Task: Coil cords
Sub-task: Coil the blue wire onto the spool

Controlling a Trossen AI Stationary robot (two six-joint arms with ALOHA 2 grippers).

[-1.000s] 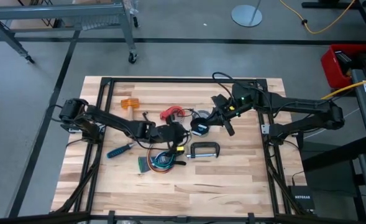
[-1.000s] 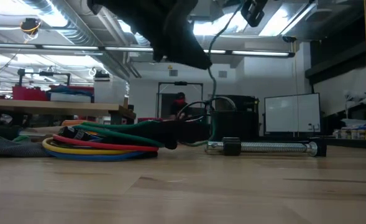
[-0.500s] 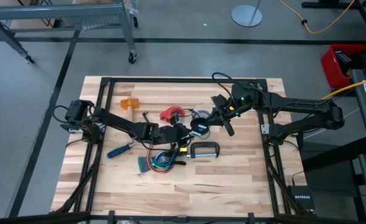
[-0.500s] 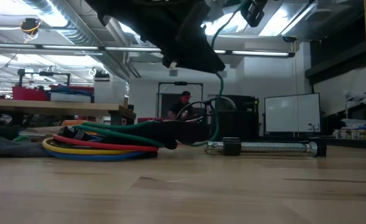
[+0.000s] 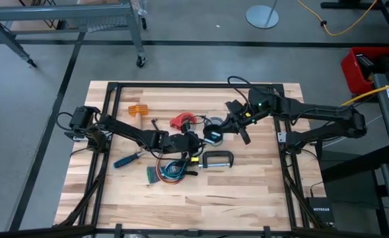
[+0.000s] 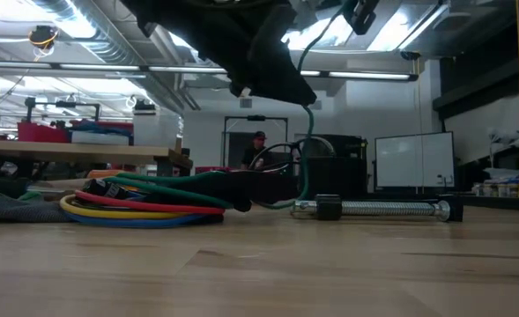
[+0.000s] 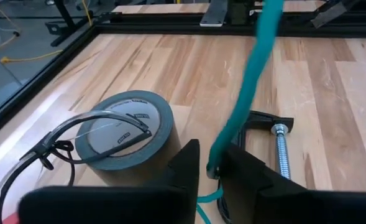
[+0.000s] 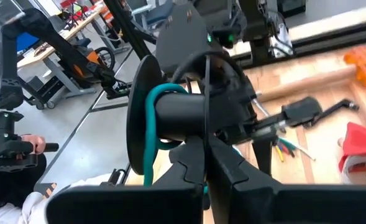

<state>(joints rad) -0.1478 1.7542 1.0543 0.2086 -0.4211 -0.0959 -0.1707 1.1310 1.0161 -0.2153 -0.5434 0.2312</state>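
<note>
A green cord (image 7: 251,74) runs from the table up through my left gripper (image 7: 212,167) to a black reel (image 8: 183,112), where it is wound on the hub. My left gripper (image 5: 193,141) is at the table's middle, shut on this cord. My right gripper (image 5: 227,129) is just right of it, shut at the reel (image 5: 212,137). The multicoloured bundle (image 5: 171,172) lies flat near the front and also shows in the low view (image 6: 136,207). The thin dark cord (image 7: 52,149) loops beside the small red piece (image 5: 181,121). My left gripper pinches the green cord (image 7: 215,163) between its two fingers, which lie across it. The cord rises slanting beyond the fingers and drops below them toward the table. My right gripper is shut at the reel's near side (image 8: 206,140). The reel's thin dark rim, seen edge-on, runs up from between the fingers. The fingers hide the place of contact. The reel is lifted clear.
A grey tape roll (image 7: 123,134) and a steel C-clamp (image 7: 276,140) lie just beyond my left gripper. An orange piece (image 5: 137,110) and a blue-handled tool (image 5: 125,160) lie on the left half. A person (image 6: 259,145) stands far behind the table.
My left gripper has gone a little toward the table's right edge, nearer the reel, with the green cord in its fingers. The cord's rising stretch has shifted a little in the low view. My right gripper has kept still.
</note>
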